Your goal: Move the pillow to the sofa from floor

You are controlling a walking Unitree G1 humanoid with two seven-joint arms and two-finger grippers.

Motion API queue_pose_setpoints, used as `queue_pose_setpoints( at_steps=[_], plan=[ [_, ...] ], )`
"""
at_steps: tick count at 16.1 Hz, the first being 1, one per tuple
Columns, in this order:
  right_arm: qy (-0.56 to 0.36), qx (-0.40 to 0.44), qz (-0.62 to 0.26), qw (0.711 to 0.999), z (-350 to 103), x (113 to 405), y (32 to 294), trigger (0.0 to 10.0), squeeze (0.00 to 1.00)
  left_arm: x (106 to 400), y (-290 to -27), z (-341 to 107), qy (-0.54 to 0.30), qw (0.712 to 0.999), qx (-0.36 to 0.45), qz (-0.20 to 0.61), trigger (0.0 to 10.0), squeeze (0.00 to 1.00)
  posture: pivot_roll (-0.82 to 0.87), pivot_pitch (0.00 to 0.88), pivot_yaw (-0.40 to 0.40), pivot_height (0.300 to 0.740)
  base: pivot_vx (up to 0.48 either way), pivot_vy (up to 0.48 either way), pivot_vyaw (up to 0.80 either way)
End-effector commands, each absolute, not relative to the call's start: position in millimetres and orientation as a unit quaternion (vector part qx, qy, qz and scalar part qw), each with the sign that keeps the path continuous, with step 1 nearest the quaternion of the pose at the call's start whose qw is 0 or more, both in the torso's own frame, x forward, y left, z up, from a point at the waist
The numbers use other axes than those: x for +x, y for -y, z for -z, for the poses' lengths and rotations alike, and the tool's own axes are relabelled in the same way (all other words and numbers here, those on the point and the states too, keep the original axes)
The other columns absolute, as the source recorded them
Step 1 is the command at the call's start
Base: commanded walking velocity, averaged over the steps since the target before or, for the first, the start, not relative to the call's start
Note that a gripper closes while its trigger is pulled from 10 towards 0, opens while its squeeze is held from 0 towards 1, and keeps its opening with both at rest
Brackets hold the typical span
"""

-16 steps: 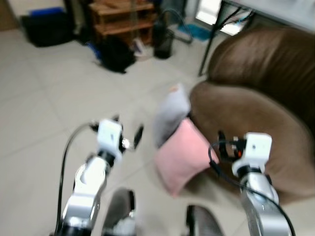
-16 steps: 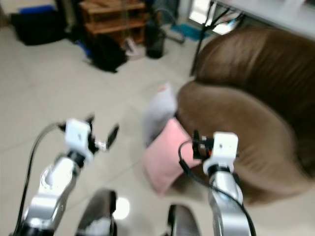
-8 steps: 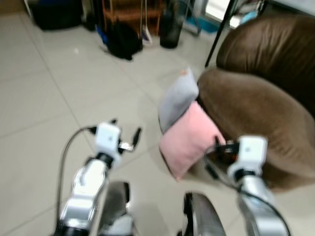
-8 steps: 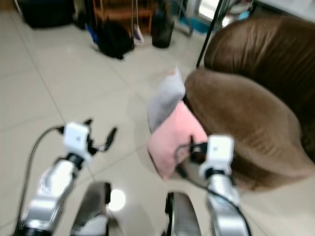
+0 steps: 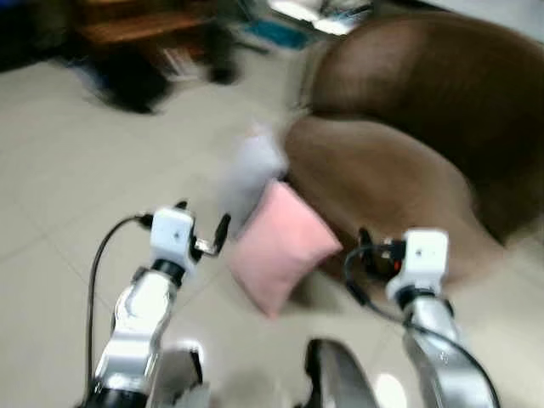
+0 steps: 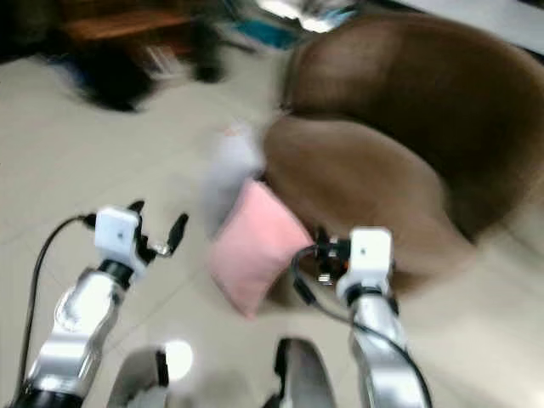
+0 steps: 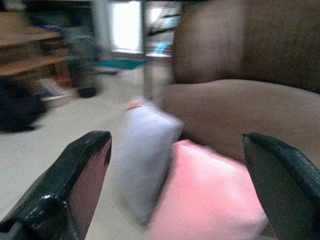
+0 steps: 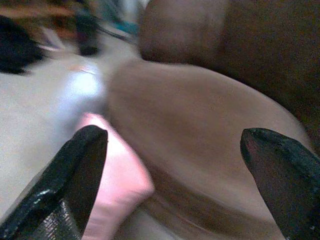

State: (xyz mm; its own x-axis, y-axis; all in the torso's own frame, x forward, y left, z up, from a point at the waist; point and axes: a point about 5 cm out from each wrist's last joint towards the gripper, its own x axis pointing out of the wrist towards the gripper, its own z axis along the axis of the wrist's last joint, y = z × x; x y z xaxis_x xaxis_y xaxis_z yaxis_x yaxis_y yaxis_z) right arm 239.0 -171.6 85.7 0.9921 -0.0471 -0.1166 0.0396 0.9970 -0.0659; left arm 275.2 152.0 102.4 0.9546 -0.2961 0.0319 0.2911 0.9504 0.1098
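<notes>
A: Pillow (image 5: 276,246), pink, stood on the floor (image 5: 76,178), tilted on one corner and leaning against the front of the brown sofa (image 5: 382,170). A grey pillow (image 5: 248,174) stood just beside it at 11 o'clock, also against the sofa. Which of the two the task meant could not be told.

B: And the grippers?

A: The left gripper (image 5: 204,229) hung at 9 o'clock of the pink pillow, near its edge and not touching it; its fingers (image 7: 75,185) stood wide apart with both pillows framed between them. The right gripper (image 5: 374,255) hung at 3 o'clock of the pillow, in front of the sofa seat, its fingers (image 8: 75,175) likewise spread and holding nothing. The frames were blurred.

B: How would the pillow handle?

A: Judged from its look, it was light, soft and easily squashed, with a cloth cover unlikely to slip. One pinch on a corner would probably let it droop and swing. A surer hold would press in from both side edges, at 9 and 3 o'clock, or take the upper corner deep between the fingers.
</notes>
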Motion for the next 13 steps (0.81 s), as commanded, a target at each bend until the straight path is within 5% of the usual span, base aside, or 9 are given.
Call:
queue_pose_setpoints(
  at_steps=[1, 13],
  plan=[
    [-0.058, -0.035, 0.022, 0.997, -87.0, 241.3, 172.6, 10.0, 0.00, 271.6, -150.6, -99.7, 0.019, 0.986, 0.054, 0.154, 10.0, 0.00, 0.03, 0.078, -0.107, 0.585, 0.326, 0.000, 0.00],
    [-0.059, -0.028, 0.015, 0.998, -85.1, 241.8, 168.5, 10.0, 0.00, 270.8, -151.4, -100.0, 0.018, 0.984, 0.066, 0.162, 10.0, 0.00, 0.04, 0.086, -0.094, 0.585, 0.327, 0.000, 0.00]
  ],
)
